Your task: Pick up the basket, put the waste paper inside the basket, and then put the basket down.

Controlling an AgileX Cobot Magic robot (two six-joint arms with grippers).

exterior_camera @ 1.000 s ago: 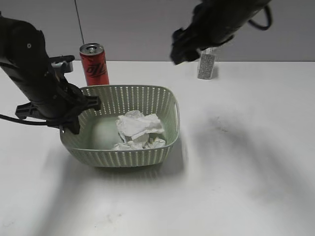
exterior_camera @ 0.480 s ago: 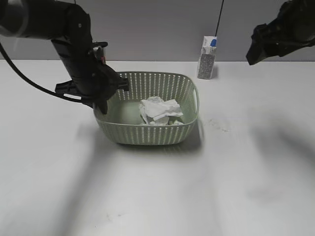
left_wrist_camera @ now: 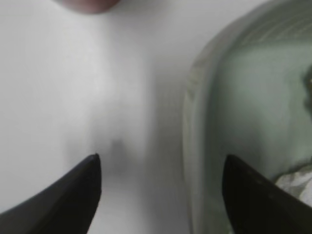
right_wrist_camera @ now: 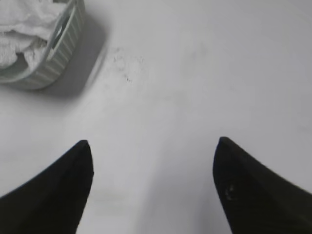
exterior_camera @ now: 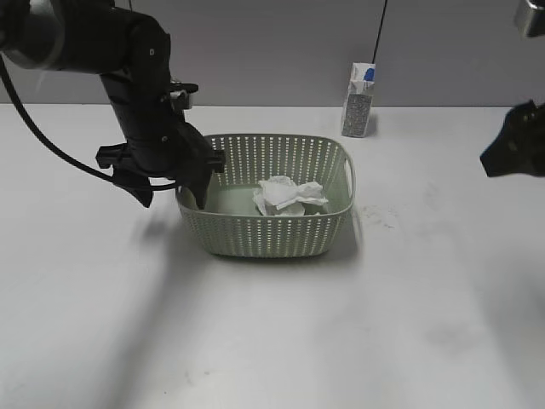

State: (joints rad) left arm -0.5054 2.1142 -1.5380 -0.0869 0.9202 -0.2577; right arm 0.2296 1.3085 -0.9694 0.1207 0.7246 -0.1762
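Observation:
The pale green basket (exterior_camera: 266,239) stands on the white table. The waste paper (exterior_camera: 289,194) lies inside it as crumpled white wads. My left gripper (exterior_camera: 170,192) is open and straddles the basket's left wall, with one finger outside and one inside. In the left wrist view the basket rim (left_wrist_camera: 195,146) runs between the spread fingers (left_wrist_camera: 161,158), and a bit of the paper (left_wrist_camera: 297,183) shows at the right. My right gripper (exterior_camera: 511,153) is open and empty at the far right. In the right wrist view its fingers (right_wrist_camera: 153,165) hang over bare table, with the basket (right_wrist_camera: 58,53) and paper (right_wrist_camera: 24,19) at the upper left.
A small white-and-blue carton (exterior_camera: 358,100) stands upright behind the basket's right end. A dark reddish rounded thing (left_wrist_camera: 87,4) shows at the top edge of the left wrist view. The table (exterior_camera: 272,341) is white, with grey wall behind.
The basket moved right with the left arm and now rests on the table. The left fingers have spread apart off its wall. The right arm swung to the far right.

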